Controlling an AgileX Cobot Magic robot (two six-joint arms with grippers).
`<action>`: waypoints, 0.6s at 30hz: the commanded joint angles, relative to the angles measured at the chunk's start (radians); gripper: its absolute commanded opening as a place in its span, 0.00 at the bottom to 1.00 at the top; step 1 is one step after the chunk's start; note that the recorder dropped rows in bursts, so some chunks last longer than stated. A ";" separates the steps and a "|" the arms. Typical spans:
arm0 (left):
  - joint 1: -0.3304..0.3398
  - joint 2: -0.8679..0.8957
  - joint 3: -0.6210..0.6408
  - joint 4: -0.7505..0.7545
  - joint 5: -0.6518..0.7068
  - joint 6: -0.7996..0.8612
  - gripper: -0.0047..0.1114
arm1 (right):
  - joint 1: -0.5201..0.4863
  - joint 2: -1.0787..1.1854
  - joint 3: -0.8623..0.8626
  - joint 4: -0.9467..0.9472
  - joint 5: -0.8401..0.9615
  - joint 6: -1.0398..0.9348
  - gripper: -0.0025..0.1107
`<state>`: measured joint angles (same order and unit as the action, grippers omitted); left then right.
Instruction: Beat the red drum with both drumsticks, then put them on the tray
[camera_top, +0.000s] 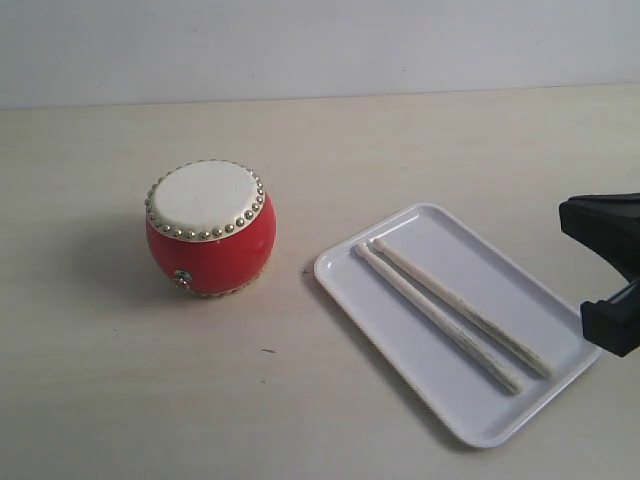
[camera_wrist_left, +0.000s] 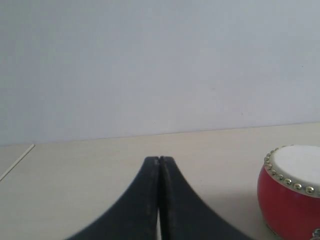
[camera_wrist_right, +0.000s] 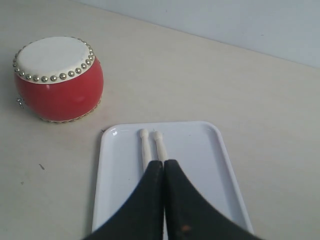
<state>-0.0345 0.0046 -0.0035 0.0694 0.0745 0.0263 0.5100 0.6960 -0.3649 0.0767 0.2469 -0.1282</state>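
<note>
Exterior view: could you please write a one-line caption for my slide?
Red drum beside a white tray holding two wooden drumsticks side by side on a pale table.

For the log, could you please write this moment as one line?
drumsticks: on tray; red drum: upright, apart; left gripper: shut, empty; right gripper: shut, empty

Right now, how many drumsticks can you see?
2. The first drumstick and the second drumstick lie side by side on the white tray, to the right of the red drum. None looks hidden.
</note>
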 joint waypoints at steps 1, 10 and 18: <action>0.001 -0.005 0.003 0.005 -0.009 -0.007 0.04 | 0.002 -0.008 0.001 -0.002 -0.009 0.001 0.02; 0.001 -0.005 0.003 0.005 -0.009 -0.007 0.04 | 0.002 -0.008 0.001 -0.002 -0.009 0.001 0.02; 0.001 -0.005 0.003 0.005 -0.009 -0.007 0.04 | -0.013 -0.096 0.001 -0.002 -0.008 0.001 0.02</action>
<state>-0.0345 0.0046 -0.0035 0.0694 0.0745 0.0263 0.5100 0.6499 -0.3649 0.0767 0.2469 -0.1282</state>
